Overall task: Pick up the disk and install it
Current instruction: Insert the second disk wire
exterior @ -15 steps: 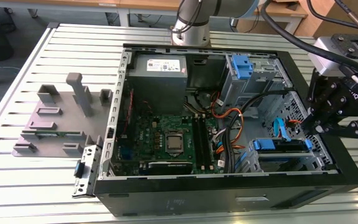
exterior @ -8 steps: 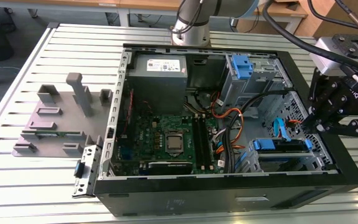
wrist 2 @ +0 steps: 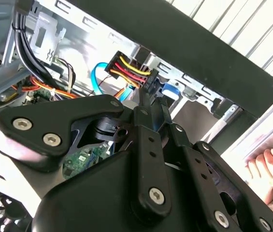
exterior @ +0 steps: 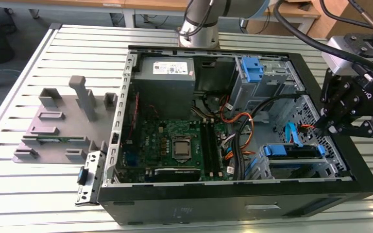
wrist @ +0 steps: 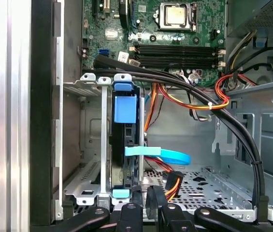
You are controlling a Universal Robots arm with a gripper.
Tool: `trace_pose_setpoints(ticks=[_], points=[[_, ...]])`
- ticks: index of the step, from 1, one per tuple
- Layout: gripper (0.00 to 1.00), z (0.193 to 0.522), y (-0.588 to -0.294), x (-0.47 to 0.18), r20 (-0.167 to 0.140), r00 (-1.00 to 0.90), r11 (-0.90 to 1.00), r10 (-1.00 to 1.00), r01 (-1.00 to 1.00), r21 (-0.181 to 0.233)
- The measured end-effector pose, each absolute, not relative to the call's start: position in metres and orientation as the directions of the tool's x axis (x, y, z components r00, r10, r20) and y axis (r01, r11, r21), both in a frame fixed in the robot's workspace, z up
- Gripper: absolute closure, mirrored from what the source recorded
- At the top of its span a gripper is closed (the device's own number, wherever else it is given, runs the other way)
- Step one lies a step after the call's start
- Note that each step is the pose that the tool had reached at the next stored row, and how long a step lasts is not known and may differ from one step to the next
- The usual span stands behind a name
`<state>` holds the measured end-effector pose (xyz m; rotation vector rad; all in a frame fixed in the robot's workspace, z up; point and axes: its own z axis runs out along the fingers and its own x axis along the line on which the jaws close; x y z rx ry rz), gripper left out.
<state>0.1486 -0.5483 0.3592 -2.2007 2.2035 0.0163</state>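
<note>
A: Biggest first? The open black desktop computer case (exterior: 238, 194) lay on its side on the slatted metal table (exterior: 18, 58). The grey plastic stand with upright posts (exterior: 63, 121) sat beside it, at the exterior view's left, a thin green circuit board on it.

B: Inside?

A: Green motherboard (exterior: 180, 145), grey power-supply box with a white sticker (exterior: 167, 70), bundled black cables (wrist: 184, 84).

B: The disk?

A: The flat hard drive in its blue plastic carrier frame (wrist: 125, 145) stood edge-on in the metal drive cage (wrist: 88, 140) near the case's front wall; it also showed in the exterior view (exterior: 293, 151).

B: Gripper?

A: The black gripper (exterior: 342, 124) hung over the case's edge at the exterior view's right, just beside that cage. In the first wrist view its fingers (wrist: 153, 200) stood close together with nothing visibly between them, near the yellow-and-red power connector (wrist: 172, 181).

B: Step?

A: My guess: install nearly done, disk seated. Anything further would call for care around those cables. A person's hand (wrist 2: 266, 164) rested outside the case.
</note>
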Motion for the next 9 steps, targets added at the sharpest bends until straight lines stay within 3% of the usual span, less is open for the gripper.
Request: trace_pose_setpoints(ticks=[9], points=[[0.76,0.356,-0.5468,0.1585,-0.026,-0.001,0.001,-1.0,-1.0,-0.012]])
